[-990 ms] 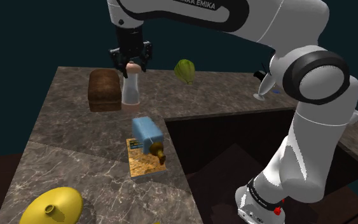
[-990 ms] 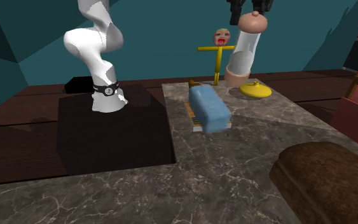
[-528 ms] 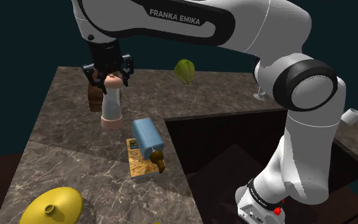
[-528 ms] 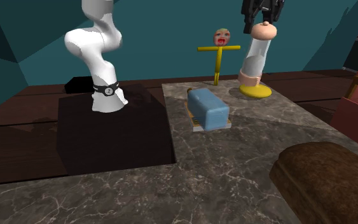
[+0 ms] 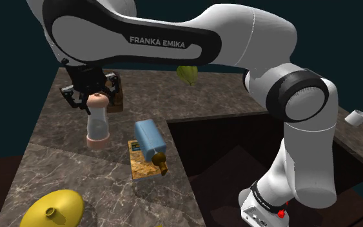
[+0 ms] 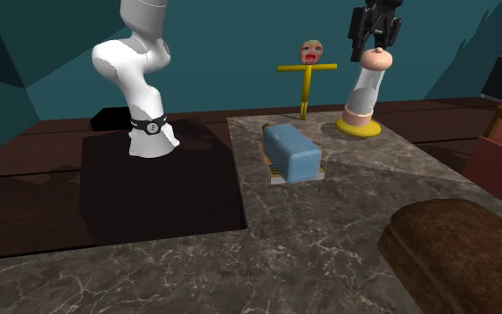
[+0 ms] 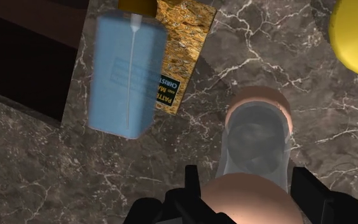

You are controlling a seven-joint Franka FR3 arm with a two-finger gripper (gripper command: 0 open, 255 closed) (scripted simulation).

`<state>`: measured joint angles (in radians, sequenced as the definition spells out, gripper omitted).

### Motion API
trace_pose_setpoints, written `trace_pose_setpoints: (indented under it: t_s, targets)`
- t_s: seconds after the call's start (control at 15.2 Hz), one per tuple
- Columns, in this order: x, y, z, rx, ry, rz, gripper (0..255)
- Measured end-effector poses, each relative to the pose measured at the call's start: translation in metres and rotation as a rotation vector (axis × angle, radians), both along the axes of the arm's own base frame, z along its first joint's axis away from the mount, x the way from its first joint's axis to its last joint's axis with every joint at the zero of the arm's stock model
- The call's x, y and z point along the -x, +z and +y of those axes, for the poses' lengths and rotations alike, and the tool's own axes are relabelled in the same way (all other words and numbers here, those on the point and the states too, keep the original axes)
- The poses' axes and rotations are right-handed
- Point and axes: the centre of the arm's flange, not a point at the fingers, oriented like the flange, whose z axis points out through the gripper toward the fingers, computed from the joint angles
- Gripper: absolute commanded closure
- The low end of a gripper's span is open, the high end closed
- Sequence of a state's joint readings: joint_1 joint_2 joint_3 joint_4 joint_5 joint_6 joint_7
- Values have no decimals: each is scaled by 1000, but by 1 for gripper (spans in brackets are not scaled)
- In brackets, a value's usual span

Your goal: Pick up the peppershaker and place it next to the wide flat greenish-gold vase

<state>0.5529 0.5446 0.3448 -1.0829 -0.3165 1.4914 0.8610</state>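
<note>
Yellow, wide and flat, the vase point(image 5: 52, 209) sits nearest in the shoulder view, at the lower left of the dark veined marble counter point(image 5: 64, 164). Beyond it, a light blue rectangular bottle point(image 5: 149, 137) with a brown cap lies on its side atop a flat gold-patterned box point(image 5: 144, 167), by the counter's inner edge. Just past these, toward the shoulder view's left, the clear pepper shaker with pinkish cap and base point(image 5: 98, 124) hangs upright. Its cap is pinched between the fingers of the black gripper point(image 5: 96, 101), and its base looks clear of the marble, well apart from the vase. A dark brown loaf-shaped block point(image 5: 117, 100) stands behind the gripper, and a green ribbed object point(image 5: 187, 72) lies farthest back.
</note>
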Motion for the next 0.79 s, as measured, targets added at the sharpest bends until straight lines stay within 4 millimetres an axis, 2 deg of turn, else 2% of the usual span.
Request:
trace_pose_setpoints:
  t_s: [0.79]
  targets:
    - [1, -63, 1, 0, 0, 0, 255]
